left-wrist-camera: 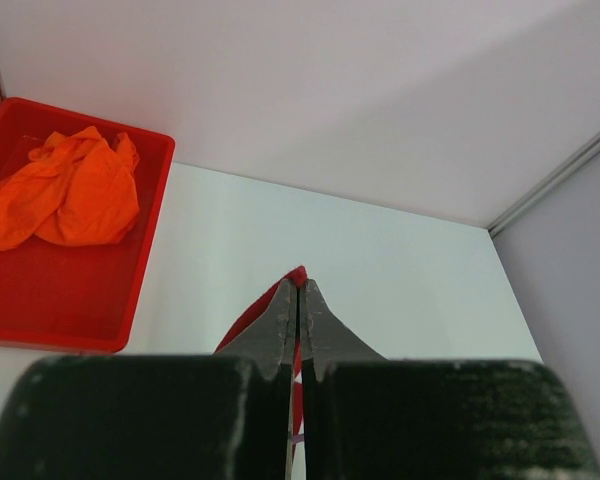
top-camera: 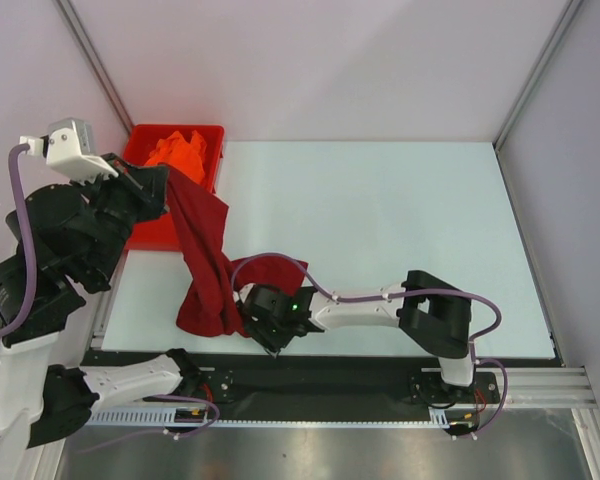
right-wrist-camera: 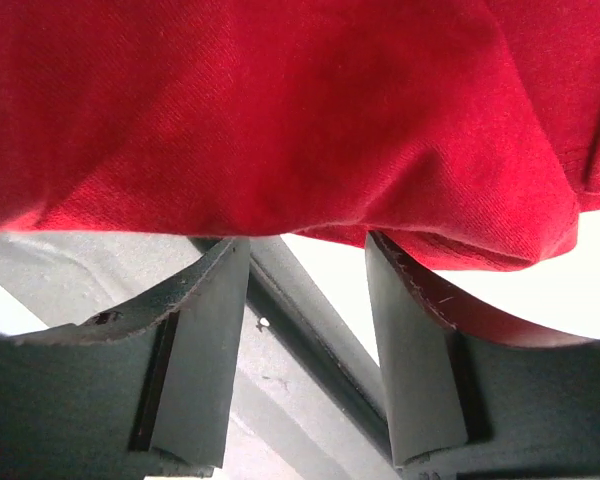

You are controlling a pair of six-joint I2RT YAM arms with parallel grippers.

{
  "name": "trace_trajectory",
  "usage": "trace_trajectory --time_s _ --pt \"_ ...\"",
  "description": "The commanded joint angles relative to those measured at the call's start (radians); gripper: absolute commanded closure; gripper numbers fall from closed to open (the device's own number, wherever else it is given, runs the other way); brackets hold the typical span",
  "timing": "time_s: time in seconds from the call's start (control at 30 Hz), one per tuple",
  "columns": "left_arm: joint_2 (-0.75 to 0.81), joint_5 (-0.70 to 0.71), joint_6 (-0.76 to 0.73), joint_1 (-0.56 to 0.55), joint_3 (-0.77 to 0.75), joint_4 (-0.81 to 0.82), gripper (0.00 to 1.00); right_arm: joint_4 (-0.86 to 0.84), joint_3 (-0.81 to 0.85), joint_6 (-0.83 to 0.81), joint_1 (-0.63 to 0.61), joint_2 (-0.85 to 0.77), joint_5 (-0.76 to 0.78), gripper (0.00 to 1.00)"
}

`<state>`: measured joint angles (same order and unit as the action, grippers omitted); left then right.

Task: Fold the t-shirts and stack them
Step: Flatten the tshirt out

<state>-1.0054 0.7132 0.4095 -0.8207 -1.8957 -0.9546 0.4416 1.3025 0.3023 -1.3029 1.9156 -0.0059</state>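
The maroon t-shirt hangs in a long twisted strip from my left gripper, which is raised beside the bin. Its lower end is bunched on the table near the front edge. In the left wrist view the left gripper is shut on a fold of maroon cloth that pokes out past the tips. My right gripper sits low at the bunched end. Its jaws stand open with nothing between them, and the maroon cloth drapes just over the tips. The orange t-shirt lies crumpled in the bin.
The red plastic bin stands at the table's back left corner, with its wall close to the raised left arm. The black rail runs along the table's front edge, right under the right gripper. White walls enclose the table.
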Motion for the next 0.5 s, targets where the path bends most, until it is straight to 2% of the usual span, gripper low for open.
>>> trace_trajectory --time_s 0.0,0.17,0.27,0.3,0.37,0.47 --pt "0.007 0.022 -0.008 -0.005 0.010 0.025 1.00 0.003 0.043 0.000 -0.019 0.026 0.044 0.45" --pt "0.017 0.026 -0.006 -0.005 0.024 0.027 1.00 0.017 0.069 -0.005 -0.029 0.057 0.092 0.52" --pt "0.025 0.034 -0.005 -0.005 0.035 0.028 1.00 0.025 0.060 0.000 -0.029 0.050 0.128 0.62" --pt "0.028 0.035 -0.005 -0.005 0.040 0.030 1.00 0.017 0.054 -0.002 -0.029 0.043 0.133 0.69" --pt "0.040 0.042 -0.003 -0.005 0.056 0.036 1.00 0.017 0.034 0.001 -0.024 0.011 0.153 0.76" --pt "0.053 0.046 0.003 -0.005 0.078 0.046 1.00 0.020 0.008 0.000 -0.003 -0.044 0.178 0.95"
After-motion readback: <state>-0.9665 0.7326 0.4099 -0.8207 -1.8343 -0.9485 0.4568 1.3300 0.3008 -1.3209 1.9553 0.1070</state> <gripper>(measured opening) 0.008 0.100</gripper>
